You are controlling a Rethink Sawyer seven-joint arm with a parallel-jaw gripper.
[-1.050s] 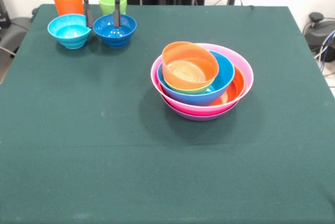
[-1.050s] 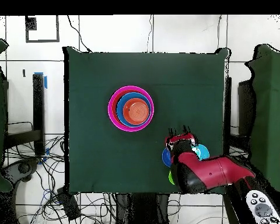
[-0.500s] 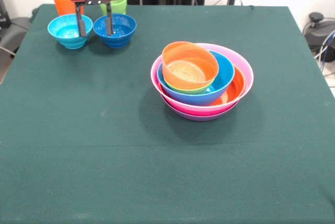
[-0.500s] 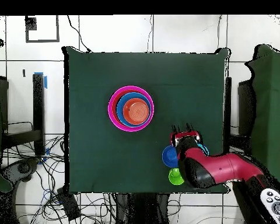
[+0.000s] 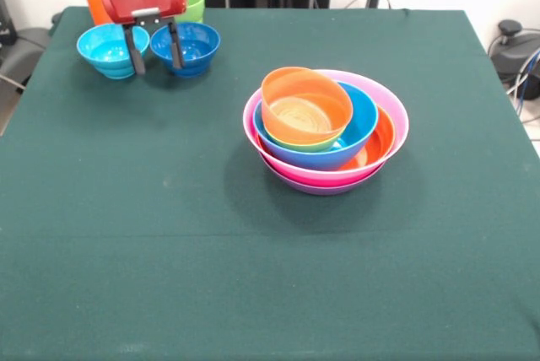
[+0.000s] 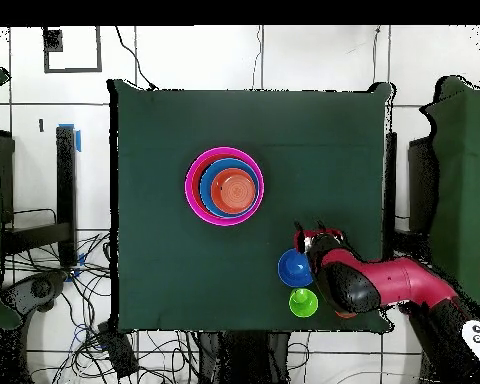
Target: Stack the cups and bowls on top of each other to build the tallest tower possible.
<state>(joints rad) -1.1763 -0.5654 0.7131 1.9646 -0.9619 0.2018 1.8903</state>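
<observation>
The tower [image 5: 325, 129] stands right of the table's centre: nested pink, purple, orange and blue bowls with a small orange bowl [image 5: 305, 106] tilted on top. From overhead the tower [image 6: 225, 187] sits mid-table. At the far left corner a light blue bowl [image 5: 110, 49] and a dark blue bowl [image 5: 189, 45] stand side by side, with an orange cup [image 5: 94, 3] and a lime green cup [image 5: 193, 2] behind them. My gripper [image 5: 155, 56] hangs open and empty, one finger in front of each small bowl. Overhead, the gripper [image 6: 310, 231] is beside the dark blue bowl [image 6: 293, 267] and green cup [image 6: 303, 302]; the arm hides the light blue bowl.
A dark green cloth covers the table [image 5: 169, 251]. The small bowls and cups sit close to the table's corner edge. Cables and grey equipment [image 5: 510, 45] lie beyond the right edge.
My gripper came down a little by the two small bowls, and its body tilted. The bowls and cups did not move.
</observation>
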